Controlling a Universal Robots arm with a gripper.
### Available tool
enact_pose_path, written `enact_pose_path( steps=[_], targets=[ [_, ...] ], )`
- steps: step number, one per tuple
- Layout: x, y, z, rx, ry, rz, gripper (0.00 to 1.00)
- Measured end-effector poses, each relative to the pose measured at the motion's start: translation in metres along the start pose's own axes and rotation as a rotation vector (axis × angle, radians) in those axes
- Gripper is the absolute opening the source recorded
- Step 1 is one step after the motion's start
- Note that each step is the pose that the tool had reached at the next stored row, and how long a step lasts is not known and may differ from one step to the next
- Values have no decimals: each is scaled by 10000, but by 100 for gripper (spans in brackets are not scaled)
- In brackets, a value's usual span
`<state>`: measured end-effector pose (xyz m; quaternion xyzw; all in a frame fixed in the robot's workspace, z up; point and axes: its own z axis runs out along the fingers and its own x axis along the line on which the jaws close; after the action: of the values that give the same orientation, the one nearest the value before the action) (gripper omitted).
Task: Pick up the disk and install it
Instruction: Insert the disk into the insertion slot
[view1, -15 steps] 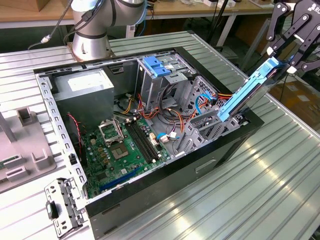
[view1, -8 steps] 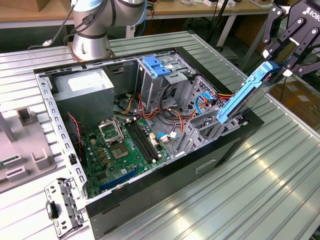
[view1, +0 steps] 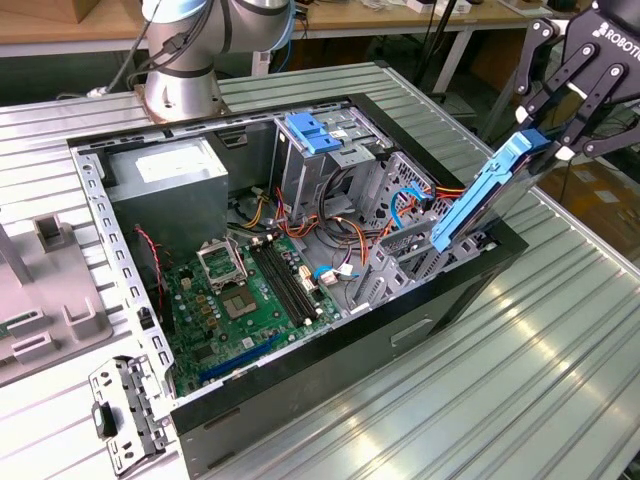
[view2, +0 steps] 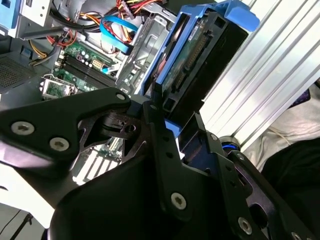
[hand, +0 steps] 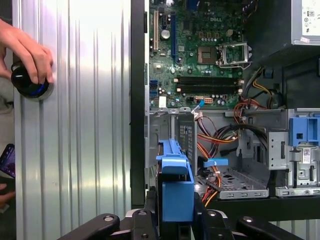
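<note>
Evidently the pincer is clamped on the upper end of the disk, which hangs tilted below it, its lower end at the mouth of the metal drive cage just inside the computer case. Entering askew, the disk could jam on the cage lip or pinch the orange and blue cables just beyond. White lettering marks the pincer's body; farther off, the power supply carries 1 white sticker, its print too small to tell.
</note>
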<state>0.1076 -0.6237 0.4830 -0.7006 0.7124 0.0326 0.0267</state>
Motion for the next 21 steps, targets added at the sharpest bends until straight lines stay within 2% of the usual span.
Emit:
enact_pose_path(
  steps=[5, 12, 17, 21],
  targets=[
    [1, 17, 12, 0, 1, 0, 37],
    [-3, 20, -38, 1, 0, 0, 37],
    [0, 20, -4, 1, -1, 44, 37],
    [0, 19, 0, 1, -2, 44, 37]
  ],
)
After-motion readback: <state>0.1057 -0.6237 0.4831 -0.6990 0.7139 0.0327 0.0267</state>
